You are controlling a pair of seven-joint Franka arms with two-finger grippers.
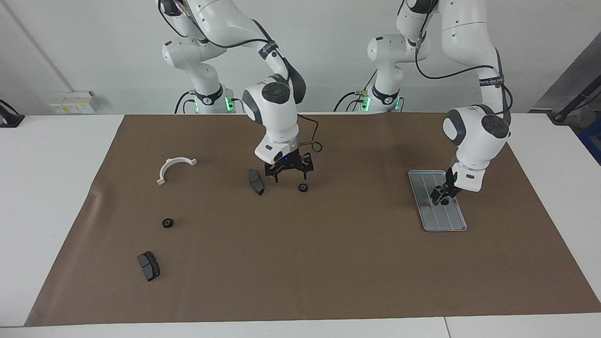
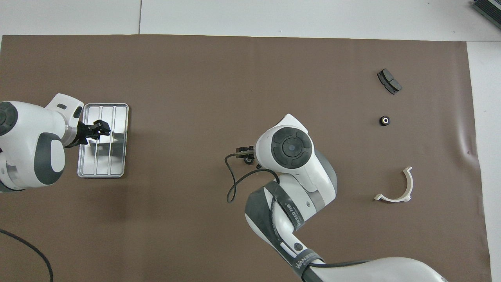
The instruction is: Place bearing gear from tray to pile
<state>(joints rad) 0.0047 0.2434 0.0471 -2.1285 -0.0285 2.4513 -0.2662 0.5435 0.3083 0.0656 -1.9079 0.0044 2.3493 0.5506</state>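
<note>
Starting at the right arm's end of the brown mat (image 1: 328,263), a white half-ring bracket (image 1: 176,168) lies nearest the robots. A small black gear (image 1: 167,223) sits alone farther out from it. A dark brake pad (image 1: 149,265) lies farther out again, well apart from both.

Toward the middle of the mat a second brake pad (image 1: 256,181) lies just beside the right gripper (image 1: 290,177). This gripper hangs low over the mat with its fingers spread wide, and nothing is held between them. A second gear (image 1: 303,188) rests on the mat just under the fingertip on the side toward the tray, apart from the pad. In the overhead view the arm's wrist covers most of the gripper, and only part of it and that gear peek out at the wrist's edge. The two gears lie well apart from each other, so no tight pile shows.

Toward the left arm's end lies the silver ridged tray (image 1: 448,224), flat on the mat with its long side running away from the robots. The left gripper (image 1: 442,198) is down over the tray's middle, pointing almost straight down. A dark round shape sits at its tip. I cannot tell how wide this gripper stands or whether it has hold of a gear. The rest of the tray's ridged floor shows bare metal.
</note>
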